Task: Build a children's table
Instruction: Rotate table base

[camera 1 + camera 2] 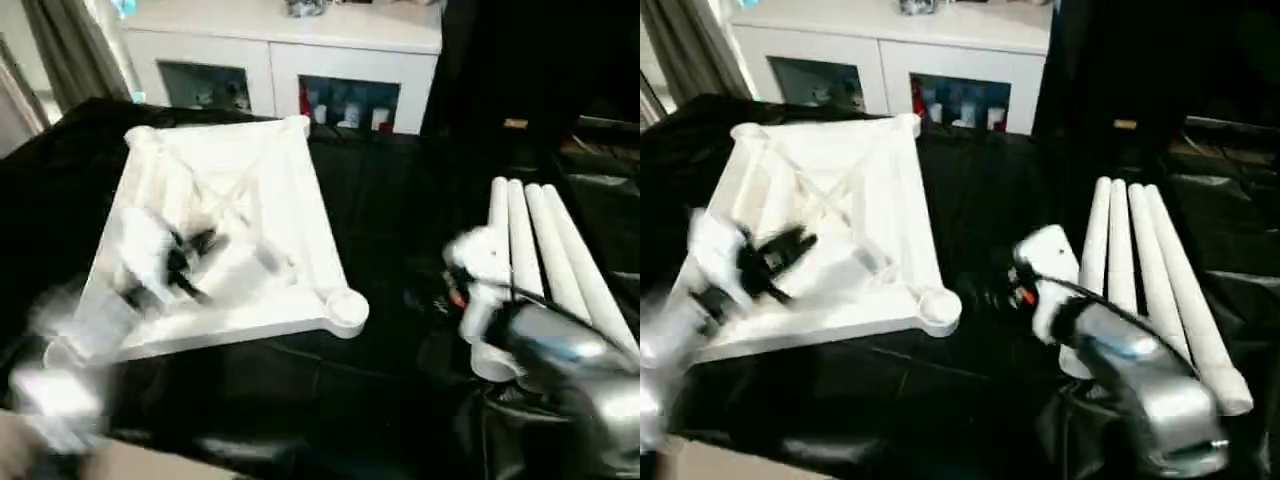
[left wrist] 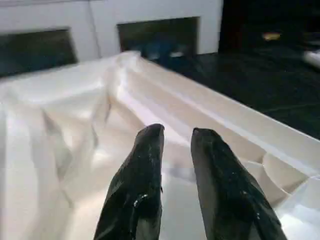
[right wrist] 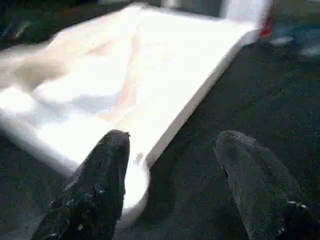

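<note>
My left pincer [image 2: 175, 150] hangs over the ribbed underside of the tabletop [image 1: 855, 190], its two fingers nearly closed and holding nothing. My right pincer [image 3: 172, 165] is spread wide and empty, just off the tabletop's near corner socket [image 1: 937, 305]. The tabletop lies upside down on the black worktop [image 1: 980, 210]. Four legs [image 1: 1140, 260] lie side by side to its right, beyond my right arm. A white cabinet [image 1: 890, 60] stands behind the tabletop.

Tabletop [image 1: 250, 215] lies underside up on the cloth-covered surface [image 1: 390, 220], left of centre. Four legs [image 1: 550, 250] lie side by side to its right, well apart from it. A cabinet [image 1: 280, 50] stands behind both.
</note>
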